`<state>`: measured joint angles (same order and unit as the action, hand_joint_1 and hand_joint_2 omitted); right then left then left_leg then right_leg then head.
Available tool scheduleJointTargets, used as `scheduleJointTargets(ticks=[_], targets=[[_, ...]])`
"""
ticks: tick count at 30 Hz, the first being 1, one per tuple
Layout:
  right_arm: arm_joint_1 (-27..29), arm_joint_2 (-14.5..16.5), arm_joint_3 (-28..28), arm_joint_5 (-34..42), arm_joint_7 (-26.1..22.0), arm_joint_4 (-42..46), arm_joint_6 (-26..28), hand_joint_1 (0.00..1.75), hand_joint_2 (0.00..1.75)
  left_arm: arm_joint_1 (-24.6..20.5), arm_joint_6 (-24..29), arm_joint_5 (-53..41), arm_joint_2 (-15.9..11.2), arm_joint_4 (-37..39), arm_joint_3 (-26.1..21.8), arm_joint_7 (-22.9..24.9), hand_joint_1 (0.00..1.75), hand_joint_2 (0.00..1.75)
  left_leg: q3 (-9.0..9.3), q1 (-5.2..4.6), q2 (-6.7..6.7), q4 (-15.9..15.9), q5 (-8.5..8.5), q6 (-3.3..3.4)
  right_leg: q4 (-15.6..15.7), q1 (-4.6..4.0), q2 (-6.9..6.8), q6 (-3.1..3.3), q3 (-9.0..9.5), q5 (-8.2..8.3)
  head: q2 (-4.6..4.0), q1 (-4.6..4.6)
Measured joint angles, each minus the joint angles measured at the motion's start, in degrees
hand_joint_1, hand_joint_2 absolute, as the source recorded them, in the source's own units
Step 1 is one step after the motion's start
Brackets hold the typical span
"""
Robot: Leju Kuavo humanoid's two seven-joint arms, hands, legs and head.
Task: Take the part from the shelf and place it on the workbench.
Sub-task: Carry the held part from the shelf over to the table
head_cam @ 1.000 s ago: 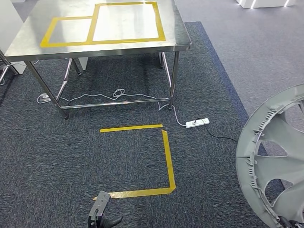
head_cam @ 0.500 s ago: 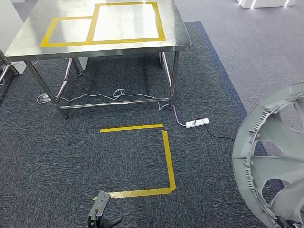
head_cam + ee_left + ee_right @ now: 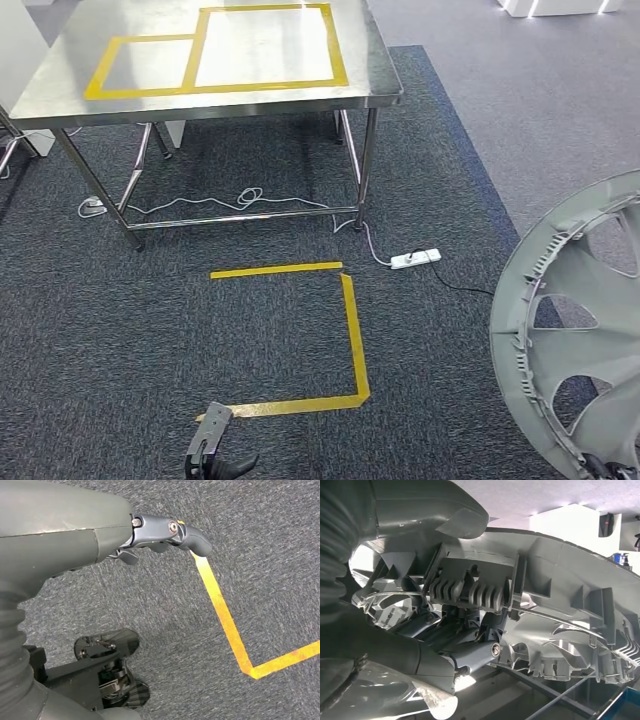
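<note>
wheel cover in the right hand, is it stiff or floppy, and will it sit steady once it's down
Probably stiff and light: the wheel cover is thin grey plastic with ribs and open cutouts. The right hand grips only its rim, so it may swing. Its round rim could roll on edge; laid flat on the workbench it should rest steady.

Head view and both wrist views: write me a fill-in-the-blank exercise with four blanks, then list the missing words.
1. The round grey plastic wheel cover is held by the robot's ____ hand.
2. The stainless steel workbench has rectangles marked on its top in ____ tape.
3. The white power strip lies on the dark ____.
4. The robot's left hand hangs over the floor and holds ____.

Missing words: right; yellow; carpet; nothing
</note>
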<state>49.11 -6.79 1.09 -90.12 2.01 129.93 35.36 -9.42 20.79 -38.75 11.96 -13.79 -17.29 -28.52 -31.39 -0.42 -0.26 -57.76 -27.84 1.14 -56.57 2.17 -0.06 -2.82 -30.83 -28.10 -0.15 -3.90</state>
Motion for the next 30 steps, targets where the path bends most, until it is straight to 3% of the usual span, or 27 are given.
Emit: scheduleJointTargets(ticks=[5, 9, 11, 13, 14, 15, 16, 18, 20, 23, 25, 26, 28, 30], targets=[[-0.06, 0.79, 0.56, 0.00, -1.36, -0.19, 0.00, 1.75, 1.75, 0.00, 0.00, -0.01, -0.12, 0.00, 0.00, 0.01, 0.00, 1.75, -0.09, -0.33, -0.01, -0.24, -0.16, 0.40, 0.05, 0.27, -0.01, -0.40, 0.01, 0.07, 0.00, -0.01], [-0.06, 1.38, 1.24, 0.00, -1.93, -0.21, 0.00, 1.75, 1.75, -0.03, -0.01, 0.00, -0.15, 0.00, 0.00, 0.01, 0.00, 1.75, 0.07, -0.29, 0.02, 0.39, 0.25, 1.39, -0.03, 0.49, -0.03, -1.05, -0.12, -0.14, 0.00, 0.01], [-0.08, 1.46, 1.43, 0.01, -2.04, -0.21, 0.00, 1.75, 1.75, -0.12, -0.02, 0.00, -0.10, 0.00, 0.00, 0.01, 0.00, 1.75, 0.35, -0.09, 0.09, 1.21, 0.75, 2.03, -3.49, 0.40, -0.02, -0.96, -1.82, -2.45, 0.00, 0.12], [-0.13, 1.56, 1.63, 0.01, -2.43, -0.23, 0.00, 1.75, 1.75, -0.14, -0.05, 0.00, -0.05, 0.00, 0.00, 0.00, 0.00, 1.75, 0.27, -0.25, 0.08, 1.32, 0.84, 2.27, -10.89, 0.15, 0.00, -0.70, -5.39, -6.13, 0.00, 0.13], [-0.15, 1.64, 1.75, 0.01, -2.66, -0.26, 0.00, 1.75, 1.75, -0.11, -0.07, 0.00, -0.05, 0.00, 0.00, 0.00, 0.00, 1.75, 0.21, -0.35, 0.02, 1.29, 0.83, 2.28, -14.16, 0.06, 0.00, -0.64, -6.97, -7.28, 0.00, 0.11], [-0.15, 1.73, 1.89, 0.00, -2.87, -0.31, 0.00, 1.75, 1.75, -0.08, -0.07, 0.00, -0.04, 0.00, 0.00, 0.00, 0.00, 1.75, 0.20, -0.43, -0.11, 1.25, 0.81, 2.29, -15.71, -0.01, 0.00, -0.59, -7.73, -7.40, 0.00, 0.09], [-0.15, 1.83, 2.03, 0.01, -3.01, -0.35, 0.00, 1.75, 1.75, -0.07, -0.08, 0.00, -0.04, 0.00, 0.00, 0.00, 0.00, 1.75, 0.20, -0.46, -0.31, 1.17, 0.78, 2.25, -15.14, -0.05, 0.01, -0.50, -7.44, -6.47, 0.00, 0.09], [-0.18, 2.03, 2.29, 0.02, -3.25, -0.43, 0.02, 1.75, 1.75, -0.07, -0.12, 0.01, 0.00, 0.00, 0.00, 0.00, 0.00, 1.75, 0.23, -0.46, -0.83, 0.85, 0.59, 1.97, -8.38, -0.01, 0.36, -0.22, -4.04, -2.87, 0.00, 0.12], [-0.30, 2.34, 2.45, 0.01, -3.73, -0.48, 0.07, 1.75, 1.75, -0.12, -0.16, 0.07, 0.03, 0.00, 0.00, -0.01, 0.00, 1.75, -0.05, -0.63, -1.30, 0.24, 0.32, 1.37, -2.23, -0.02, 1.12, 0.11, -0.79, -1.06, 0.00, 0.08], [-0.41, 3.07, 2.73, 0.00, -4.80, -0.55, 0.15, 1.75, 1.75, -0.12, -0.21, 0.20, -0.02, 0.00, -0.01, -0.01, 0.00, 1.75, -0.46, -0.60, -1.81, -0.09, 0.36, 0.48, -1.09, -0.22, 1.20, 0.77, -0.06, -1.06, 0.00, 0.00], [-0.48, 3.65, 2.84, 0.00, -5.24, -0.56, 0.16, 1.75, 1.75, -0.11, -0.19, 0.25, -0.05, 0.00, -0.01, -0.02, 0.00, 1.75, -0.95, -0.40, -1.53, -1.34, -0.64, -0.21, -0.94, -0.13, 0.70, 1.37, 0.01, -0.94, 0.00, -0.13], [-0.50, 3.95, 2.85, 0.00, -5.37, -0.56, 0.17, 1.75, 1.75, -0.13, -0.15, 0.28, -0.08, 0.00, -0.01, -0.04, 0.00, 1.75, -1.85, -0.28, -1.23, -3.46, -2.01, -0.61, -0.85, -0.04, 0.36, 1.67, 0.08, -0.91, 0.00, -0.23], [-0.55, 4.41, 2.89, 0.01, -5.51, -0.60, 0.17, 1.75, 1.75, -0.11, -0.10, 0.32, -0.09, 0.00, 0.00, -0.06, 0.00, 1.75, -5.03, 0.06, -0.65, -10.63, -5.69, -1.26, -0.85, -0.06, -0.26, 2.03, 0.11, -0.99, 0.00, -0.45], [-0.63, 4.72, 2.93, 0.02, -5.60, -0.66, 0.17, 1.75, 1.75, 0.06, -0.09, 0.33, -0.10, 0.00, -0.01, -0.07, 0.00, 1.75, -7.62, 0.39, -0.49, -16.25, -7.36, -1.60, -0.89, -0.09, -0.82, 2.14, 0.16, -1.09, 0.00, -0.45]])
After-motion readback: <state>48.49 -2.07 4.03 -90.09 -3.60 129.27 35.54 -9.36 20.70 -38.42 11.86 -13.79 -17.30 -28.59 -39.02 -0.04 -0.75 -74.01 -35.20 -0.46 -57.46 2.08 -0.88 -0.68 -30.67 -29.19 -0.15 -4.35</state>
